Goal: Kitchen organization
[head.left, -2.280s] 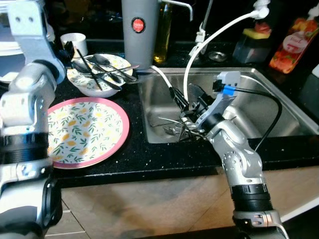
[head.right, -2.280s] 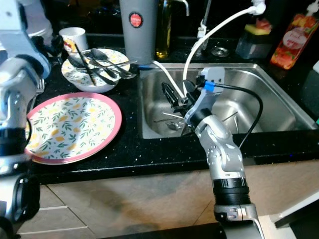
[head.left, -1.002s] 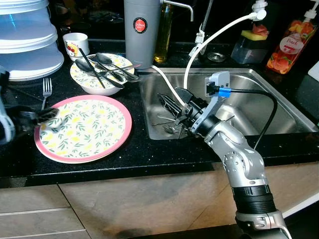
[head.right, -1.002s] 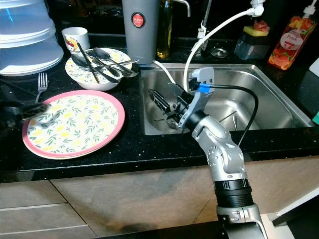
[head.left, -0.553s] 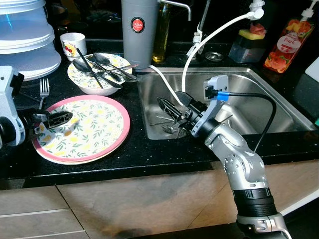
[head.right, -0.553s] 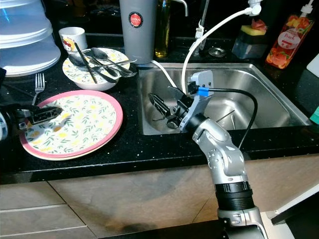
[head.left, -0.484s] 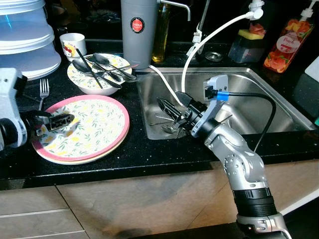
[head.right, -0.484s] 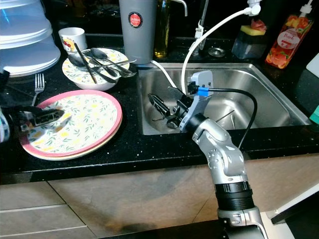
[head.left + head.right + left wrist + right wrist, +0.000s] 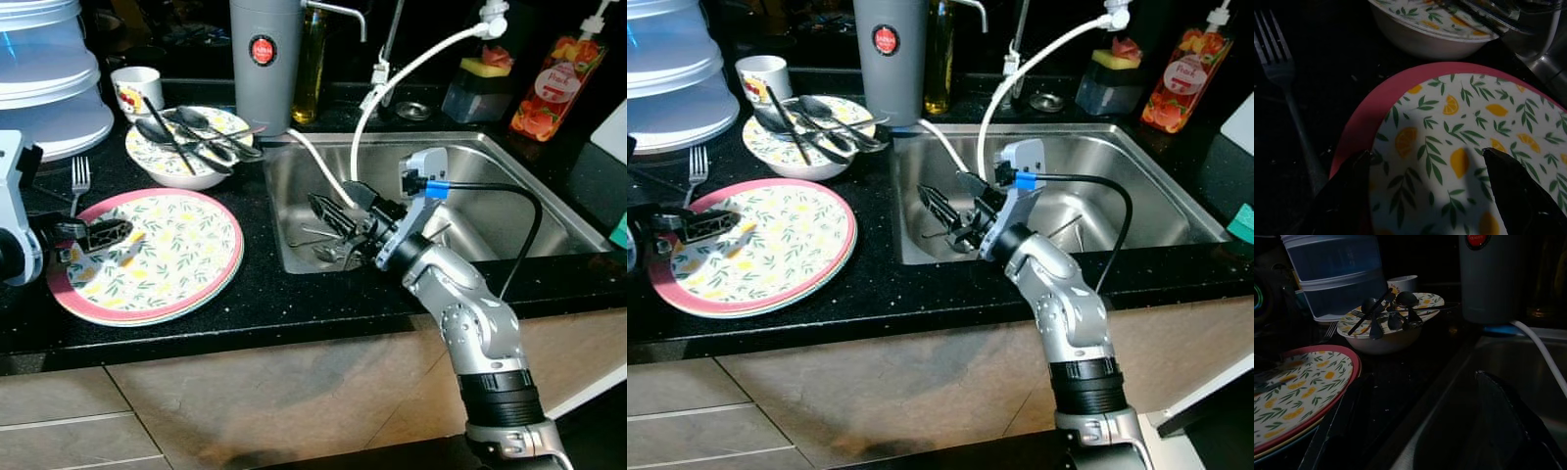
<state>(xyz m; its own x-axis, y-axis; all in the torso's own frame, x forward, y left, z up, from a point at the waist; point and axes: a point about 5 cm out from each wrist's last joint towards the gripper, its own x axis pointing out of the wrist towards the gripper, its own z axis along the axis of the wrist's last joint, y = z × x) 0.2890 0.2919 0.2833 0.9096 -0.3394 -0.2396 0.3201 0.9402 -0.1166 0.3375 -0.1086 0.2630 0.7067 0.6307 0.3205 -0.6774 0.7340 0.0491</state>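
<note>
desk (image 9: 265,299) of black stone carries the sink (image 9: 509,186) at three o'clock, where the right pincer (image 9: 338,217) hangs spread wide, holding nothing, over cutlery in the basin. at nine o'clock the pink-rimmed plate (image 9: 176,255) tops a stack; the left pincer (image 9: 93,235), parted, straddles its rim, likely to lift it.

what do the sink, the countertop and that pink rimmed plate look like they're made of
Sink: likely stainless steel, with a brushed grey sheen and soft reflections. Countertop: probably polished black stone or a composite, since it is glossy with fine pale specks. Pink-rimmed plate: smooth, printed with lemons and leaves; ceramic or melamine, the look can't settle which.
</note>
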